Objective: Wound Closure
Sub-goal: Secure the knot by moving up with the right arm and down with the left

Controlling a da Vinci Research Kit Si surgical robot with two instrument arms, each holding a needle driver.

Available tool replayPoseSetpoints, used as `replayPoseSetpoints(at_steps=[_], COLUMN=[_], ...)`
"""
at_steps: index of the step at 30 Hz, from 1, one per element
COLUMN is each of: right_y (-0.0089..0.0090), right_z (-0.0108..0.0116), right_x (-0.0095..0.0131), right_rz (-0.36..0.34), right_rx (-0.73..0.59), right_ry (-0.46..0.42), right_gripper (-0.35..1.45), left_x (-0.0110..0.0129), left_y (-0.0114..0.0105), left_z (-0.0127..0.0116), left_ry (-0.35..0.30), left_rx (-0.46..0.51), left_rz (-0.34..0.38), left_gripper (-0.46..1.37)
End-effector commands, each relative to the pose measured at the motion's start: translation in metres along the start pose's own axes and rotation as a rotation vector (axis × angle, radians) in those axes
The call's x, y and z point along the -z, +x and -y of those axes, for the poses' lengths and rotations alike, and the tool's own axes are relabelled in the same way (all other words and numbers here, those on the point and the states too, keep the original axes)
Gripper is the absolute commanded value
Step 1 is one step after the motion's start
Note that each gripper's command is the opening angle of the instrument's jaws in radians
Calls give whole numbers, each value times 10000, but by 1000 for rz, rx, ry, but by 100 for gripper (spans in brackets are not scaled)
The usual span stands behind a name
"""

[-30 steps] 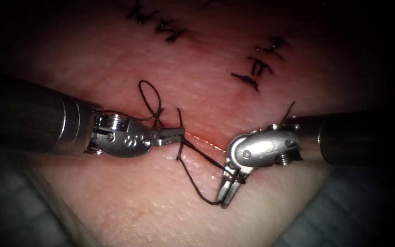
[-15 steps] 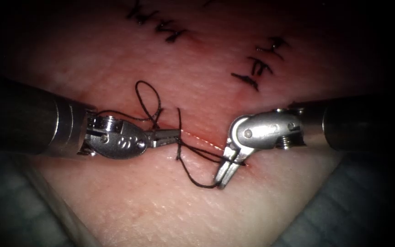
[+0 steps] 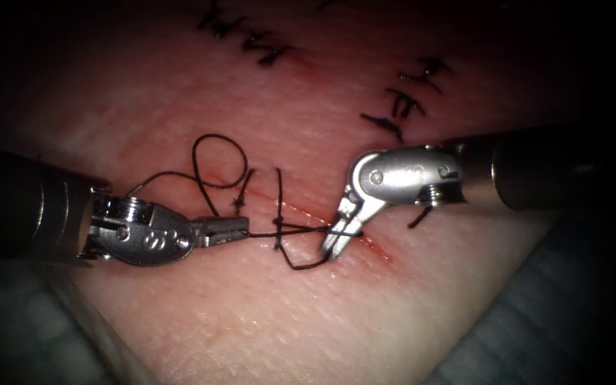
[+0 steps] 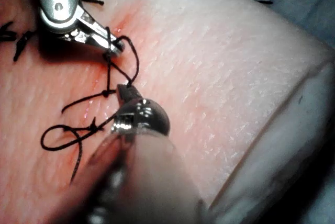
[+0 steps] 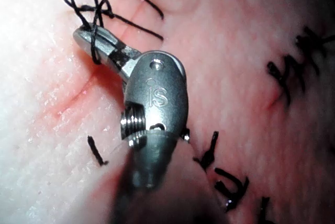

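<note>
My left tool lies on the left of the cut, jaws shut on the black thread; it appears too in the left wrist view. That strand runs taut from it to my right tool, which points down at the cut. A turn of thread is wound round the right jaws, which are shut on the thread at their tips. A small slack loop hangs from them back to the stitch. A free loop lies above the left tool on the tissue.
Finished black stitches and more knots lie farther back on the tissue. A short cut end of thread sits under the right tool's wrist. Red fluid tints the cut. Blue-grey drape borders the tissue's front edges.
The left tool has drawn back to the left and down. The right tool rose up and left towards the cut. The strand between them went taut and the lower loop shrank.
</note>
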State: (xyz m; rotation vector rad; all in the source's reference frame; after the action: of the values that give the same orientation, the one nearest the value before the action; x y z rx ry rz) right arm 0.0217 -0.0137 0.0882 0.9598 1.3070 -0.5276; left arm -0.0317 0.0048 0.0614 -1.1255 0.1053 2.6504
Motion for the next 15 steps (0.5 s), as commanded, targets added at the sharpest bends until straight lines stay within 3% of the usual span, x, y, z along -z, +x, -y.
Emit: replayPoseSetpoints(at_steps=[1, 15], right_y=[-2, -26], right_z=[-3, -37], right_x=[2, 22], right_rz=[1, -91], right_rx=[-9, -222], right_ry=[-16, -133], right_gripper=[-35, -35], left_x=[1, 20], left_y=[0, 2], left_z=[-2, -30], left_ry=[-4, -16], left_rx=[-1, -9], left_rz=[-1, -8], left_gripper=[-35, -35])
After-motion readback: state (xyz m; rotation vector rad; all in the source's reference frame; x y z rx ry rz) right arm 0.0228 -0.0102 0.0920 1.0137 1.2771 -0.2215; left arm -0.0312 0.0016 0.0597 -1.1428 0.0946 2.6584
